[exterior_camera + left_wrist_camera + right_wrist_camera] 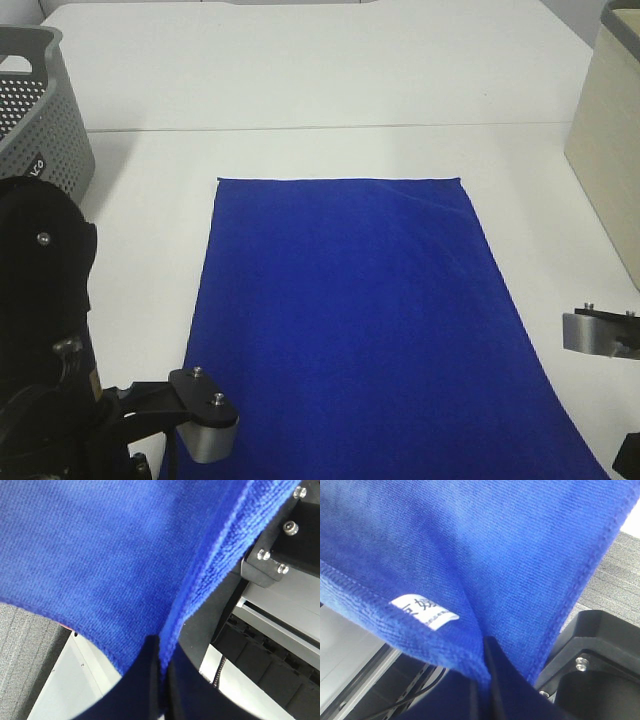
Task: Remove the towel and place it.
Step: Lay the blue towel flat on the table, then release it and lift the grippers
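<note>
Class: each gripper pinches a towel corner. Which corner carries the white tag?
The one in the right gripper: a white tag sits on the towel near the pinch; the left gripper holds only plain blue.

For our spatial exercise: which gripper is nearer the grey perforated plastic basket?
Left. The left gripper grips the deep blue rectangular cloth towel at its corner nearer the grey perforated plastic basket; the right gripper grips the opposite corner, across the towel.

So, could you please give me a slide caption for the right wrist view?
Right gripper shut on a corner of the royal-blue soft cloth towel, beside its small white printed tag.
</note>
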Motion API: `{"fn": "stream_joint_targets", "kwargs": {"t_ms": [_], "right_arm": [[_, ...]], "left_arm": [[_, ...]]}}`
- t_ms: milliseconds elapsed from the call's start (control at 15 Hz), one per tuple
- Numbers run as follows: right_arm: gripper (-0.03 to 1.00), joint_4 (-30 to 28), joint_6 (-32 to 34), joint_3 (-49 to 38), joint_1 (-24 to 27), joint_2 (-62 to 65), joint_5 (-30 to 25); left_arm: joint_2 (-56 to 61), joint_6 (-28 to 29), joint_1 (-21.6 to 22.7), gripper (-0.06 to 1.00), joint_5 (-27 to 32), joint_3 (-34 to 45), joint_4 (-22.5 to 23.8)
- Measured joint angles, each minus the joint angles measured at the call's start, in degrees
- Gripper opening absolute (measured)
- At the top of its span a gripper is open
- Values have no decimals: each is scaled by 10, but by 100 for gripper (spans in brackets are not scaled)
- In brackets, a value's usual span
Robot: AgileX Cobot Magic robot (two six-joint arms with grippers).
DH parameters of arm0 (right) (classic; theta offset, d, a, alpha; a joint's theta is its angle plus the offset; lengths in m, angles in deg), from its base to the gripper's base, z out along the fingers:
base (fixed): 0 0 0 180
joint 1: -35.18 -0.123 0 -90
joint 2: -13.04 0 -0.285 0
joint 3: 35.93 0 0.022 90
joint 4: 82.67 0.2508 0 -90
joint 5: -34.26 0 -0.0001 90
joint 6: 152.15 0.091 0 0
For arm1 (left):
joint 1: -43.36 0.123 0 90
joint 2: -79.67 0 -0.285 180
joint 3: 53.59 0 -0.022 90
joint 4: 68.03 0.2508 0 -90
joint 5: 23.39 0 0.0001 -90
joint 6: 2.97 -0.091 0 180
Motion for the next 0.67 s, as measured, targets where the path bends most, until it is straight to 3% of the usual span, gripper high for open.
{"fn": "stream_joint_targets", "kwargs": {"t_ms": [333, 667], "right_arm": [[3, 0, 8, 0, 0, 0, 0], [22, -10, 11, 0, 0, 0, 1]], "left_arm": [[0, 0, -1, 0, 0, 0, -1], [0, 1, -1, 2, 1, 1, 3]]}}
